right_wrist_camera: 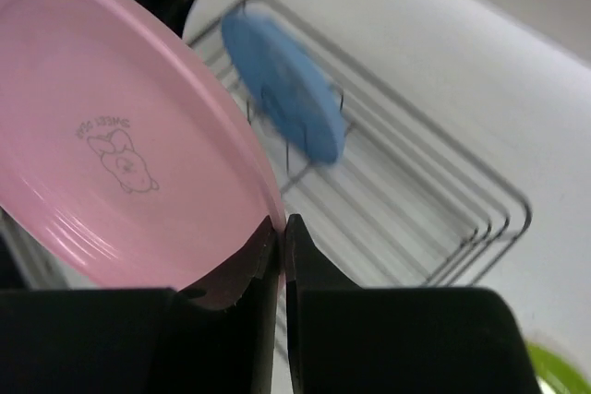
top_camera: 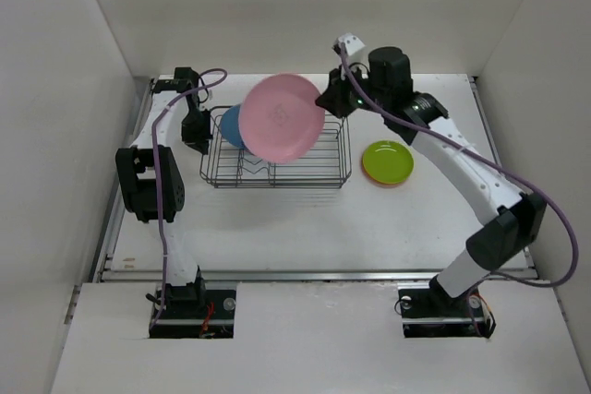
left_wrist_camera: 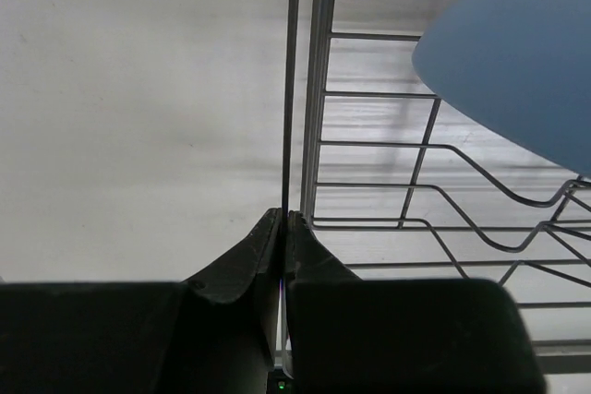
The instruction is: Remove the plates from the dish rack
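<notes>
White walls [top_camera: 83, 89] enclose a pale worktop [top_camera: 305, 219], and the dish rack [top_camera: 277, 185] sits toward its far left. The left hand [top_camera: 197, 131] is at the rack's left end, and the wrist view shows its fingers [left_wrist_camera: 249, 256] pressed together on a thin wire of the rim. The light blue plate [top_camera: 229, 126] stands on edge inside the rack near that end.

The right hand [top_camera: 331, 101] is clamped on the rim of the pink plate [top_camera: 282, 117]. It holds the plate tilted in the air above the rack, clear of the wires, with a small printed figure showing on its face. To the right of the rack, apart from it, the lime green plate [top_camera: 388, 161] lies flat on the worktop. It rests on the orange plate [top_camera: 390, 184], of which only a sliver of edge shows.
</notes>
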Robot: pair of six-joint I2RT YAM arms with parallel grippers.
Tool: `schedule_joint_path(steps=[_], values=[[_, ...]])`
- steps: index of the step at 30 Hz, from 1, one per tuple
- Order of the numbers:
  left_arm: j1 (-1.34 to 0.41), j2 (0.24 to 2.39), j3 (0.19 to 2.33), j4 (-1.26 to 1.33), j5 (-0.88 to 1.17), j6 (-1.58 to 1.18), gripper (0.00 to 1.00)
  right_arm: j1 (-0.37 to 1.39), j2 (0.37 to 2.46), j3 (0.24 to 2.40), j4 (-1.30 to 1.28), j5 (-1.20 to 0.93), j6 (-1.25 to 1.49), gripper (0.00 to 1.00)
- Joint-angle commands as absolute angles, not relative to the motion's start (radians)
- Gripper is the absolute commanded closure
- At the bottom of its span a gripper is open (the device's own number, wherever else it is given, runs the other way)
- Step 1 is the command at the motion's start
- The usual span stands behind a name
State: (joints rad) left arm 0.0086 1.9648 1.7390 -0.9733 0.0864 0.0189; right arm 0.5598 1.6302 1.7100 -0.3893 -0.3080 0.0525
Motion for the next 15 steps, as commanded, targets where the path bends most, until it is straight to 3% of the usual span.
schedule_joint_path(steps=[1,5,10,15], values=[[0.054,2.002,1.807,-1.045,0.095,-0.012,1.0,0.566,1.556,1.574,-0.618,-0.524,-0.04,1.0],[0.063,2.025,1.841,-1.054,0.104,-0.021,1.0,0.606,1.519,1.372,-0.765,-0.58,-0.063,1.0],[0.063,2.034,1.85,-1.054,0.114,-0.031,1.0,0.644,1.528,1.198,-0.801,-0.392,0.007,1.0],[0.063,2.034,1.838,-1.054,0.114,-0.031,1.0,0.666,1.597,1.173,-0.772,-0.218,0.118,0.98]])
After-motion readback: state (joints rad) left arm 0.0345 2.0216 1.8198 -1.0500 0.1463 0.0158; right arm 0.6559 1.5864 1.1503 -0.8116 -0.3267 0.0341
